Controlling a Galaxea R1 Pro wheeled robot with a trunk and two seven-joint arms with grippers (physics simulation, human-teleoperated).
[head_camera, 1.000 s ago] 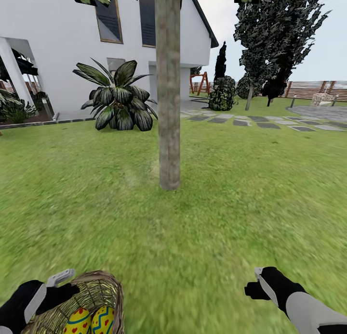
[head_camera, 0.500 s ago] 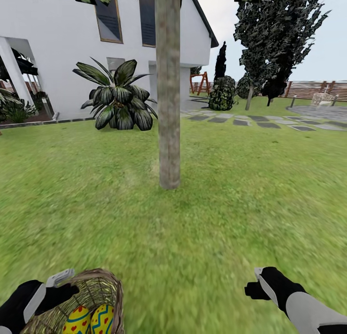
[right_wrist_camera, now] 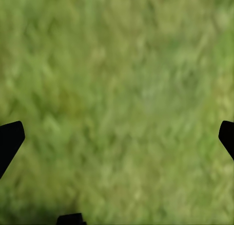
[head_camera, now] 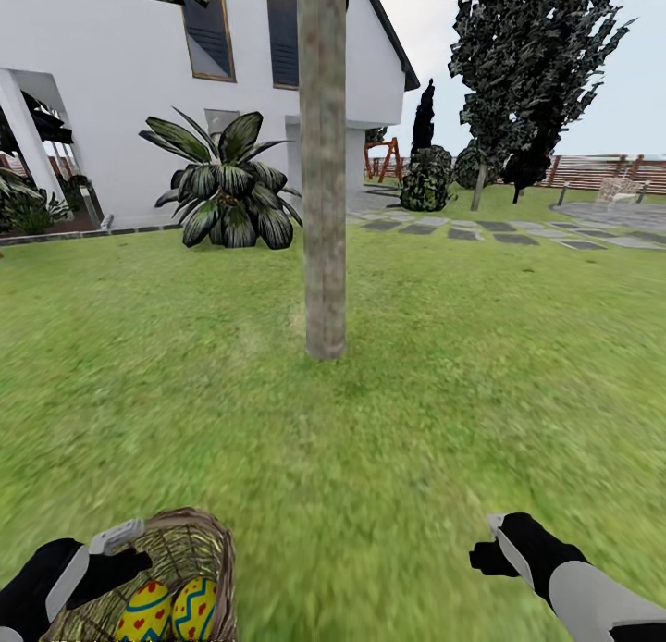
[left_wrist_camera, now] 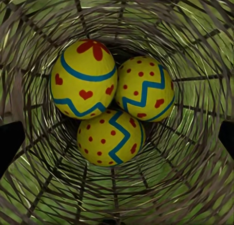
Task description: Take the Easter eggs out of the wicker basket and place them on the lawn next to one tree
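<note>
Three yellow Easter eggs [left_wrist_camera: 84, 79] [left_wrist_camera: 145, 88] [left_wrist_camera: 111, 137] with blue zigzags and red dots lie bunched at the bottom of the wicker basket [head_camera: 202, 542]. In the head view two of the eggs [head_camera: 145, 612] [head_camera: 196, 610] show at the lower left edge. My left gripper [head_camera: 125, 549] is at the basket's left rim, looking into it, its fingertips [left_wrist_camera: 9, 142] wide apart and open above the eggs. At the lower right my right gripper [head_camera: 486, 542] hangs open over the bare lawn [head_camera: 416, 420]. The tree [head_camera: 324, 207] has its trunk straight ahead, some way beyond the basket.
A white house [head_camera: 111, 87] stands at the back left, with a palm-like plant [head_camera: 227, 193] in front of it. Dark conifers [head_camera: 532, 68], a bush [head_camera: 425, 181], stepping stones [head_camera: 481, 230] and a slatted fence [head_camera: 601, 172] lie at the back right.
The basket's rim has risen a little in the head view beside the left gripper. The whole picture has shifted slightly, with the tree's base a touch higher. The right arm holds its pose.
</note>
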